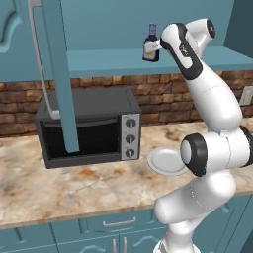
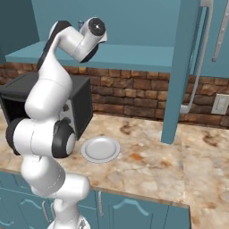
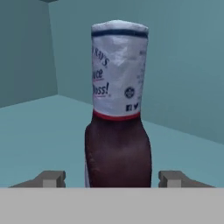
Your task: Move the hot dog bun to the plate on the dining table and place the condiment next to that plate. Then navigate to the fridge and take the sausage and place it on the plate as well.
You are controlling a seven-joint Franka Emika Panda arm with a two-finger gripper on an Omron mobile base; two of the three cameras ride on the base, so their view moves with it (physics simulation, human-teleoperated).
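The condiment [image 1: 151, 44] is a dark purple-brown bottle with a yellow label. It stands upright on the teal shelf [image 1: 99, 62] inside the open wall cabinet. My gripper [image 1: 157, 47] is raised to shelf height and reaches around it from the right. In the hand view the condiment [image 3: 118, 109] stands between my two fingertips [image 3: 54, 178], its white printed neck wrap pointing up. My gripper [image 3: 113, 179] is open, with a small gap between the bottle and each fingertip.
A dark toaster oven [image 1: 89, 126] sits on the marbled wall counter [image 1: 59, 188] below the shelf. A small all-white plate [image 1: 165, 161] lies beside it. The open teal cabinet door [image 1: 59, 74] hangs in front of the oven. A brick backsplash runs behind.
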